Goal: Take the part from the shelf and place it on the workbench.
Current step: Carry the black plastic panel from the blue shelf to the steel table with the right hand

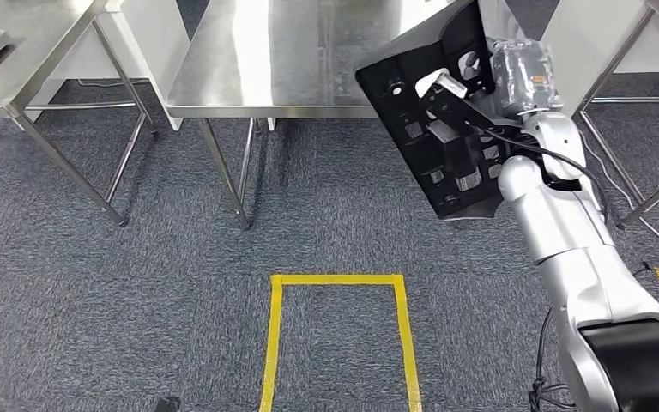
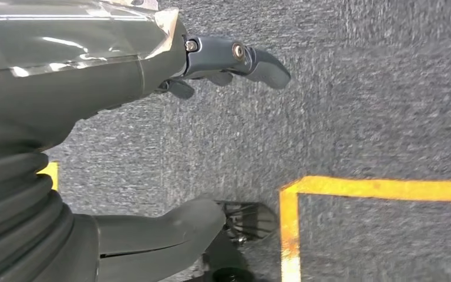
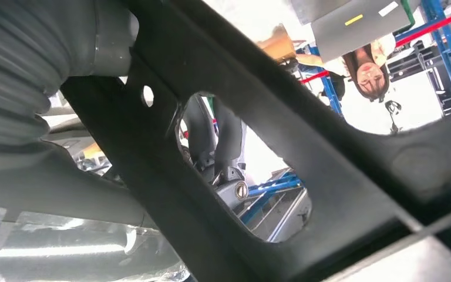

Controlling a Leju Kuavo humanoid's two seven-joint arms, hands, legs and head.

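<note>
The right hand (image 1: pixel 480 81) is gripping the black part (image 1: pixel 433 137), fingers hooking through a cut-out, holding it tilted in the air just off the steel workbench (image 1: pixel 292 60). It is looking like a stiff, light moulded panel, broad and awkward, so that cut-out edge is seeming the soundest hold. The left hand (image 2: pixel 152 88) is hanging over the carpet, fingers loosely apart, holding nothing.

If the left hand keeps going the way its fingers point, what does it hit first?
Most likely the grey carpet floor. In the left wrist view the left hand hangs open with its fingers aimed at bare carpet; the yellow tape line lies off to one side. Depth is unclear.
</note>
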